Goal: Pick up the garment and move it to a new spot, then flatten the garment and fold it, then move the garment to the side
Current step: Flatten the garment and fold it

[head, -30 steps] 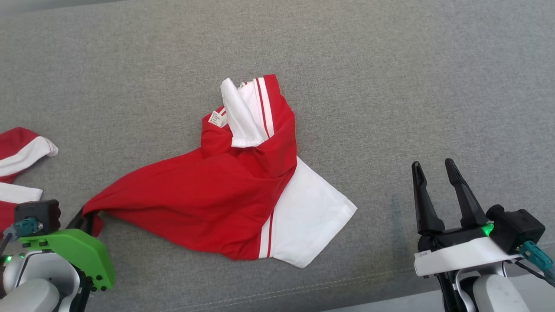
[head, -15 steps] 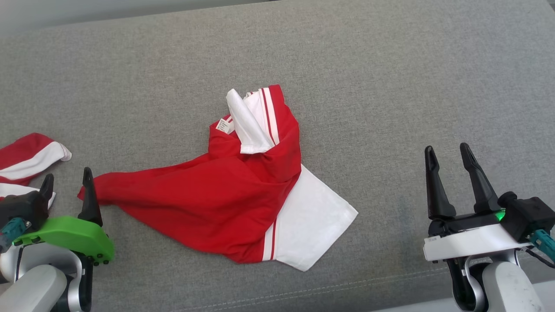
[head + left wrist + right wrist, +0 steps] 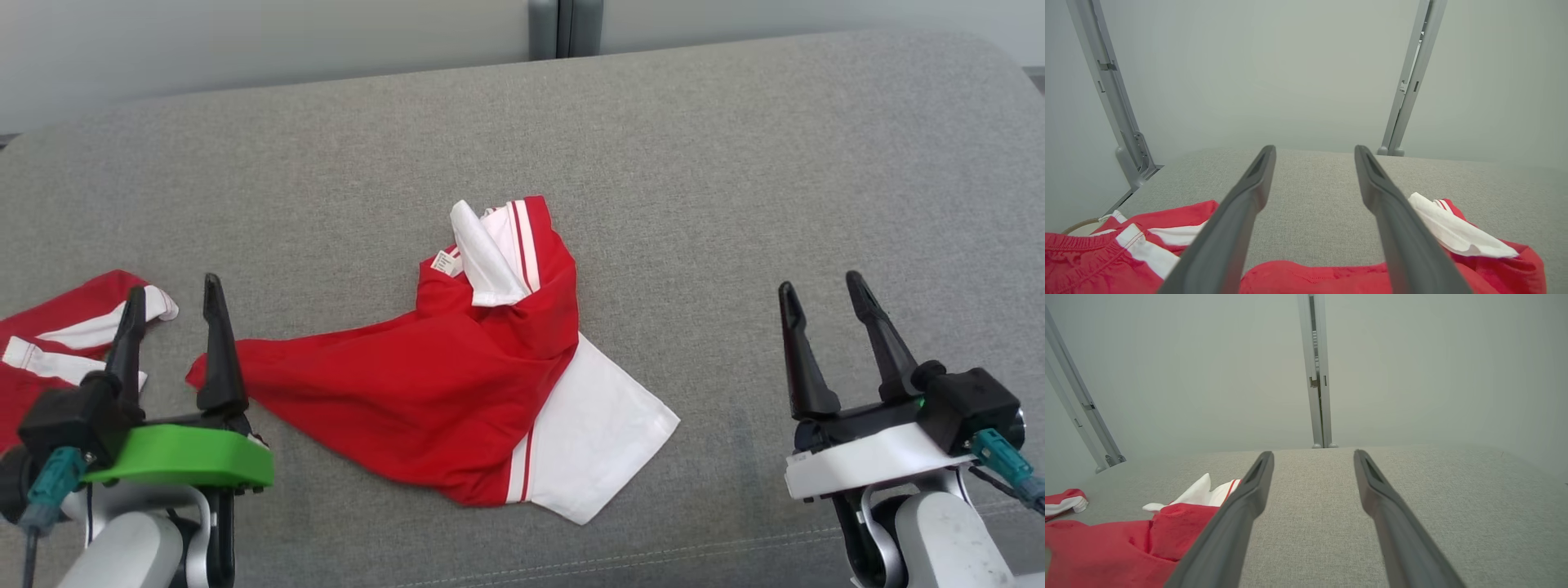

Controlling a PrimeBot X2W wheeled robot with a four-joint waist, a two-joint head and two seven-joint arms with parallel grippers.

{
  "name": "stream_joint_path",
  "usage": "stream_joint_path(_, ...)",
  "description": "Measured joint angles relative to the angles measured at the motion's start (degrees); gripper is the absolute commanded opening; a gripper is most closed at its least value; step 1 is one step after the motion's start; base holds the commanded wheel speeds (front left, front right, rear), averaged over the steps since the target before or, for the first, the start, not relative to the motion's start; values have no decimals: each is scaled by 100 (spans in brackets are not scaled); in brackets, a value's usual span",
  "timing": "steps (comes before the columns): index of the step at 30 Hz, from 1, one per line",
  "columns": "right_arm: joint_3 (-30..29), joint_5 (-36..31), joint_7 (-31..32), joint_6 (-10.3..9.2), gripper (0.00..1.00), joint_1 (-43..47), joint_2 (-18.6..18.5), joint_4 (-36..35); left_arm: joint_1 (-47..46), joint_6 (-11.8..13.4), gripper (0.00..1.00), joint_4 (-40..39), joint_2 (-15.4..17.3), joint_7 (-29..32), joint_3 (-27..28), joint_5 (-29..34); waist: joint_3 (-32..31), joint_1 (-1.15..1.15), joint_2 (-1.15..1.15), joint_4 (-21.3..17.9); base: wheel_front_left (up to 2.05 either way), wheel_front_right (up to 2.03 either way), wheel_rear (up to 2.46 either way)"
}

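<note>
On the grey cushion point(image 3: 735, 163), the left claw point(image 3: 173, 287) has let the shirt point(image 3: 424, 400) go

At the lower left, the left claw's two fingers stand spread with nothing between them, just beside the shirt's stretched-out left corner. A second ago it pinched that corner low down; since then it has released and risen. The head camera has tilted up too, so the shift of the whole picture is not the cloth moving. The right claw point(image 3: 819, 283), also spread and empty, hovers well apart from the shirt on the right. The shirt lies rumpled in the middle of the cushion, with one white sleeve flat. The move to a new spot looks done; flattening should come next. Count: two claws, and two red-and-white garments, namely the shirt and a second garment point(image 3: 65, 310) at the left edge.
</note>
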Motion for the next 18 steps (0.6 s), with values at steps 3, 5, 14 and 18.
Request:
stream_joint_path(3, 79, -43, 22, 1, 100, 82, 0, 87, 320, -192, 100, 21, -260, 0, 220, 361, -123, 0, 0, 23, 0, 0, 0)
stream_joint_path(5, 88, -42, 21, 0, 100, 184, 3, 141, 500, -322, 100, 37, -433, 0, 375, 554, -204, 0, 0, 35, 0, 0, 0)
stream_joint_path(14, 114, -26, 35, 1, 100, 617, 74, 257, 995, -1048, 100, 401, -956, -1, 826, 1193, -514, 0, 0, 42, 0, 0, 0)
stream_joint_path(18, 157, -24, 87, 0, 100, 710, 105, 260, 1057, -1291, 100, 708, -1121, 0, 943, 1332, -617, 0, 0, 35, 0, 0, 0)
